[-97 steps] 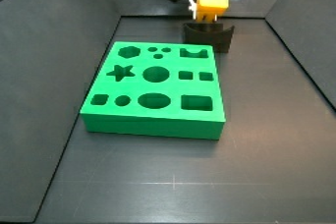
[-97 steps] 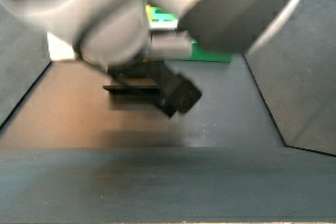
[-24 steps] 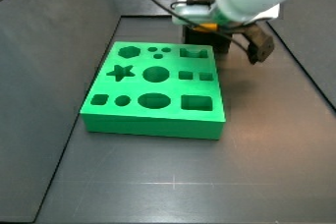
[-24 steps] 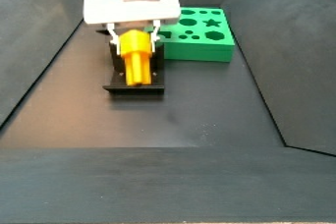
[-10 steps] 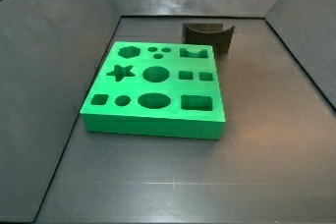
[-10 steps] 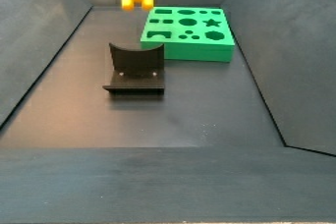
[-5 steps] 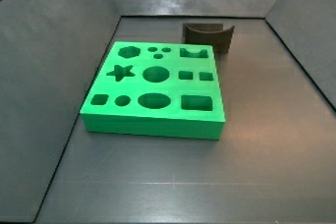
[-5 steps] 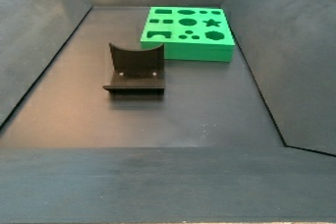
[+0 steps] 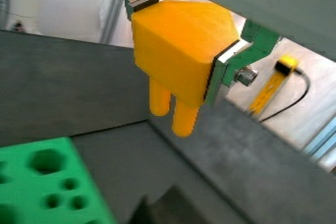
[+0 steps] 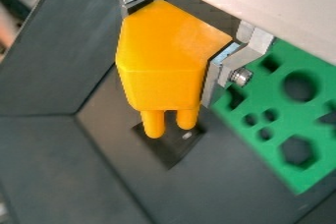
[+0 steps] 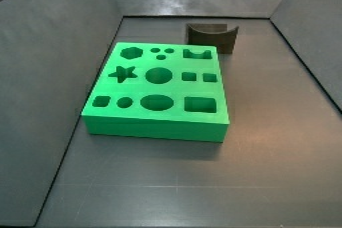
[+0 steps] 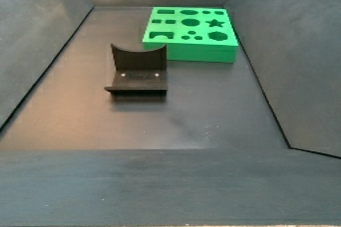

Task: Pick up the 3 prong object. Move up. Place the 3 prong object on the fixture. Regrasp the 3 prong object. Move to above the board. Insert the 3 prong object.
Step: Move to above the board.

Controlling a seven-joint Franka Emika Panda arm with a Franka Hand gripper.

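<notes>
Filling gripper [image 9: 184,56]: 2 prong object [image 9: 182,51], clamped.

A dark grey floor [image 11: 174,182] with low sloping walls carries two things. The green board [image 11: 158,87] lies flat on it, its cut-outs facing up; it also shows in the other side view [image 12: 194,32]. The fixture [image 12: 138,70] stands on its base plate directly on the floor, near the board but apart from it, empty, its curved notch upward [image 11: 214,36]. The gripper [image 9: 184,61] is up off the floor, seen only in the wrist views
</notes>
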